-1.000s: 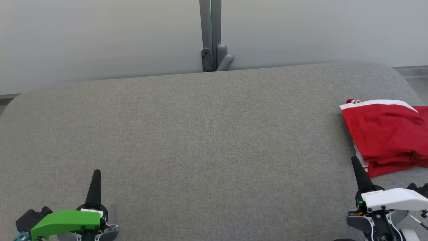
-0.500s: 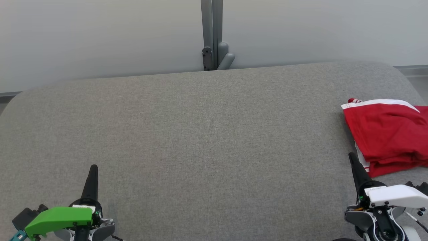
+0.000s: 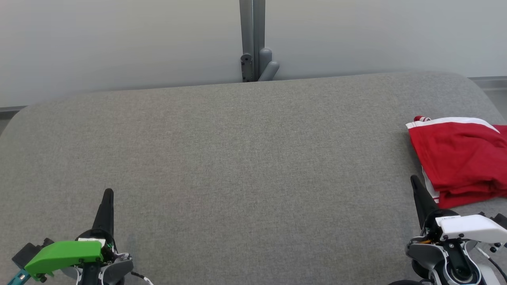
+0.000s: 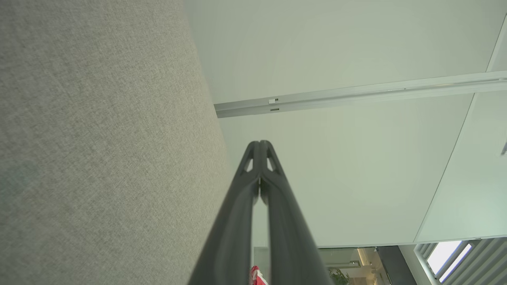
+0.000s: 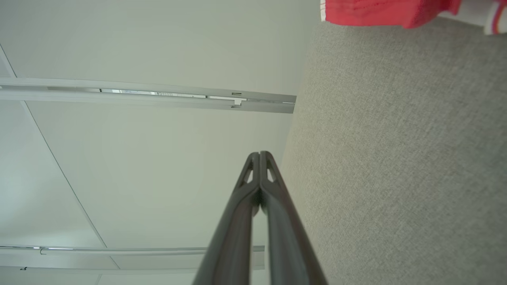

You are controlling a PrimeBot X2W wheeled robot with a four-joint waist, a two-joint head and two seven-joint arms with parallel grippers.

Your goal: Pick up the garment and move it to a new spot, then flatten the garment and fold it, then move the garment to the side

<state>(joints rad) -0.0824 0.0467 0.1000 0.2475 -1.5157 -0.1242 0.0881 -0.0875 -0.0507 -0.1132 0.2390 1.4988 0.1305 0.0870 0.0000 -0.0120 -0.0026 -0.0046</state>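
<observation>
The garment (image 3: pixel 459 158) is red with white trim and lies folded at the right edge of the grey fabric surface (image 3: pixel 245 158); a strip of the garment (image 5: pixel 376 10) shows at the top of the right wrist view. My right gripper (image 3: pixel 414 180) is shut and empty at the lower right, its tip just left of the garment's near corner and apart from it. Its fingers (image 5: pixel 259 156) are pressed together. At the lower left my left gripper (image 3: pixel 107 192) is shut and empty, fingers (image 4: pixel 259 144) closed tip to tip.
A pale wall runs behind the surface, with a grey post and bracket (image 3: pixel 255 59) at its far middle edge. The surface has rounded far corners, and the garment lies close to its right edge.
The head view has shifted slightly. Both grippers sit a little higher in it than one second ago. The garment has not moved on the surface.
</observation>
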